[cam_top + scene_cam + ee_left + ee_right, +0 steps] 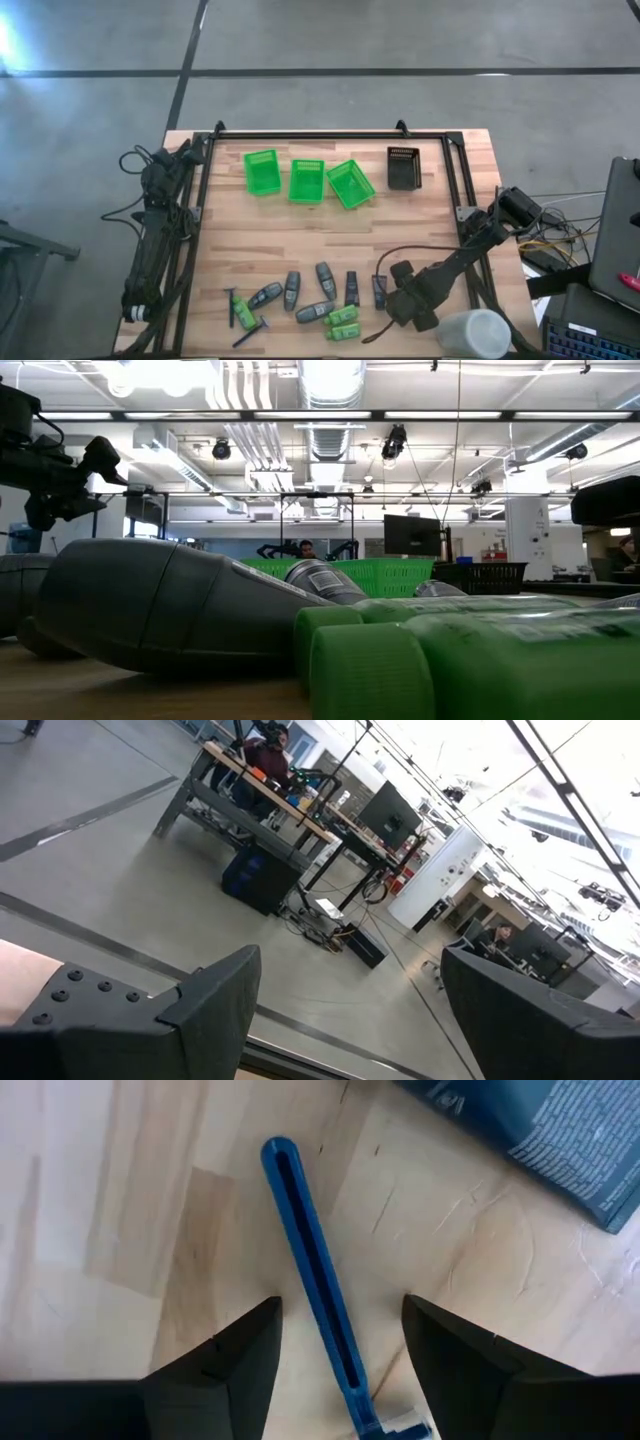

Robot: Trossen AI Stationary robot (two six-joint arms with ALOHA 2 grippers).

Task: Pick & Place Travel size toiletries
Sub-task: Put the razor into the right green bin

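Overhead view: toiletries lie scattered along the near edge of the wooden table (300, 240): dark grey tubes (292, 290), small green bottles (342, 322) and thin razor sticks (240, 310). Three green mesh baskets (306, 181) and a black basket (404, 168) sit in a row at the far side, probably the drop-off places. The right end effector (400, 306) is low over the table, just right of the scattered items. The left arm (155, 240) waits folded along the table's left edge.

Table-level view: a grey tube (170, 605) and green bottle caps (370, 660) fill the foreground, lying on their sides.

Left wrist view: the left end effector (345, 1010) points out at the room, fingers spread, holding nothing.

Right wrist view: the right end effector (340, 1355) has its fingers spread either side of a slim blue stick (315, 1280) lying flat on the wood, apparently lined up to close on it. A dark tube (540, 1120) lies nearby.
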